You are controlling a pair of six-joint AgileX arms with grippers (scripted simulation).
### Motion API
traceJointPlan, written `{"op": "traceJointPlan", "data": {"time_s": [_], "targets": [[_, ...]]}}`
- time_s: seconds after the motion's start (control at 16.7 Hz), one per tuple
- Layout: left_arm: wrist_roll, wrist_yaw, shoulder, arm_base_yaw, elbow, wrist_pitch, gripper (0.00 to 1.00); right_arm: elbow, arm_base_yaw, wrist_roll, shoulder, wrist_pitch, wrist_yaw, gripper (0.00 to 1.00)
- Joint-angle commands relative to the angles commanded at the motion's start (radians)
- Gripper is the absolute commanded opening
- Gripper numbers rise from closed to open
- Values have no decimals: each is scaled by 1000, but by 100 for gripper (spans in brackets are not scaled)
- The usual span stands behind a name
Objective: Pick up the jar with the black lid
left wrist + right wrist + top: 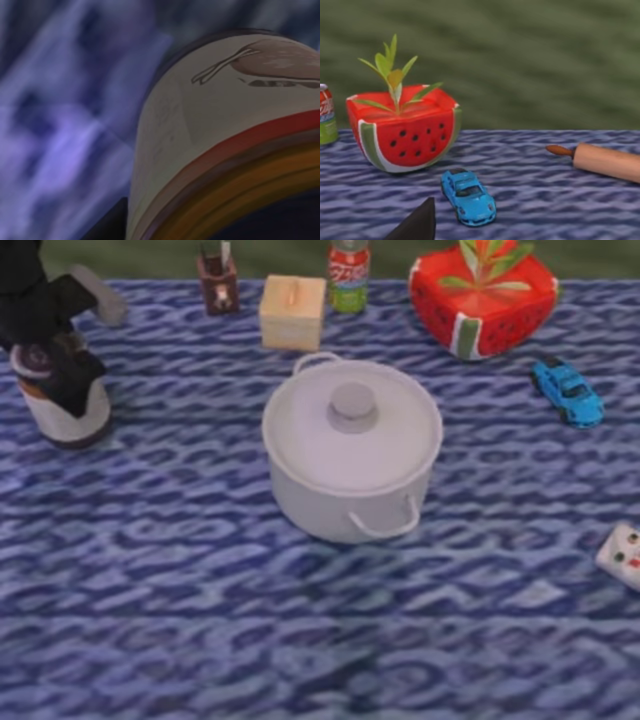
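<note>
Standing upright well to the left of the white pot (350, 455), the jar (68, 410) has your left gripper (60, 375) directly over its black lid (32, 360); whether the gripper has closed cannot be told. Right arm sits out of shot.

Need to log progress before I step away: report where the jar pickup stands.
Done: the left gripper has reached the jar at the table's far left and sits over its black lid; the left wrist view shows the label close up. In hand: the grasp itself, though whether the fingers have closed cannot be seen. Left: the lift, since the jar's base seems to rest on the cloth. The right arm is not seen from above.
</note>
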Motion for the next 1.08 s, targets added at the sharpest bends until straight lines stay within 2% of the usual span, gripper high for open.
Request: {"op": "traceJointPlan", "data": {"time_s": [0.42,0.9,1.08], "targets": [[4,-1,-37,-4,-39,-4,0,0,0,0,0,0,0,100],[3,-5,-437,16,-405,-26,0,0,0,0,0,0,0,100],[2,-6,-513,23,-481,-32,0,0,0,0,0,0,0,100]]}}
